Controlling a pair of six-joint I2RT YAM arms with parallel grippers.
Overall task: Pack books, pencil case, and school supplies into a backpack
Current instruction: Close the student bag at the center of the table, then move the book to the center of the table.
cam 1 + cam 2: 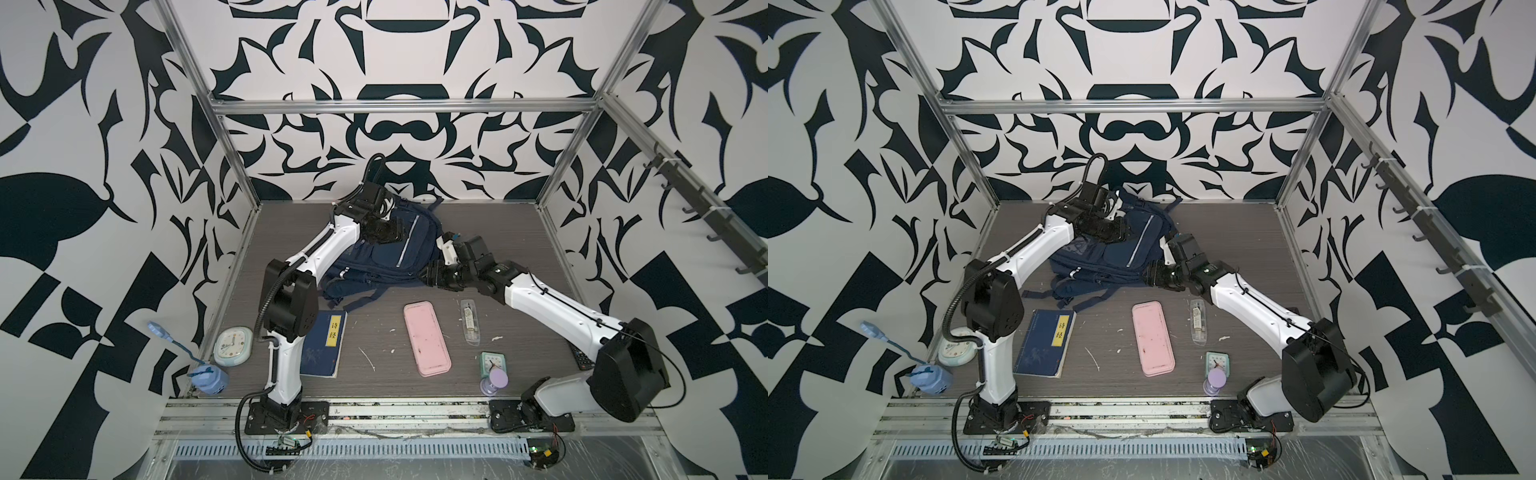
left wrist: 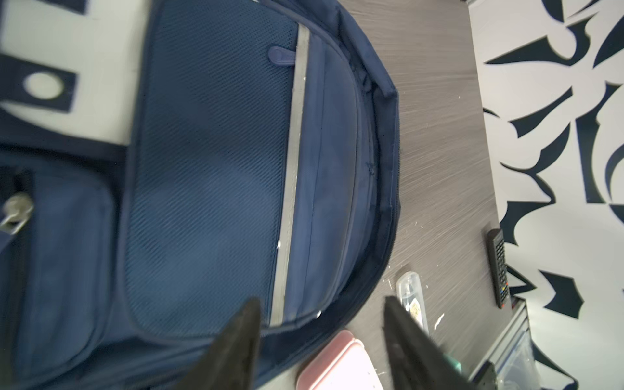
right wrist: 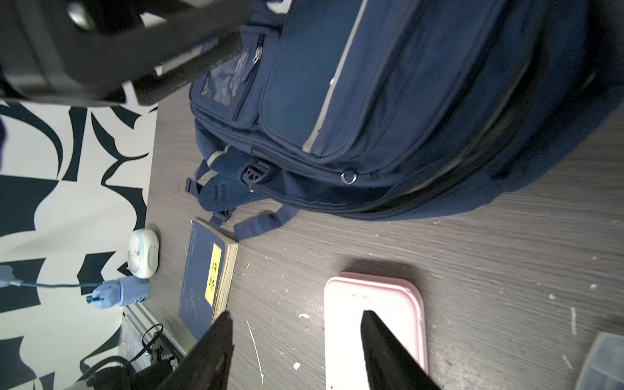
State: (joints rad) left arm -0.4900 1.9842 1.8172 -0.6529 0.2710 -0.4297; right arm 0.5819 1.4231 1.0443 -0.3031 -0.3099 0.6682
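Large navy-blue fabric backpack lying flat at table's 12 o'clock, front up. Over its front pocket left gripper hovering, jaws wide apart, gripping nothing. At backpack's 4 o'clock edge right gripper hanging, jaws apart, empty. Yellow-labelled navy-blue softcover book lying at backpack's 7 o'clock, pale-pink oblong pencil case at 6, slim clear plastic packet at 5. Bare grey tabletop showing at 3. Both arms reaching forward, elbows bent.

The grey wood-grain table was flecked with white scraps. The pale-pink pencil case lay flat near its middle. Behind the case sprawled the navy backpack, its straps trailing toward the case. To the case's left lay a navy book, then a round pale-green clock and a blue lamp base. To its right were the clear packet, a mint-green square clock, a purple hourglass and, farthest out, a black remote.
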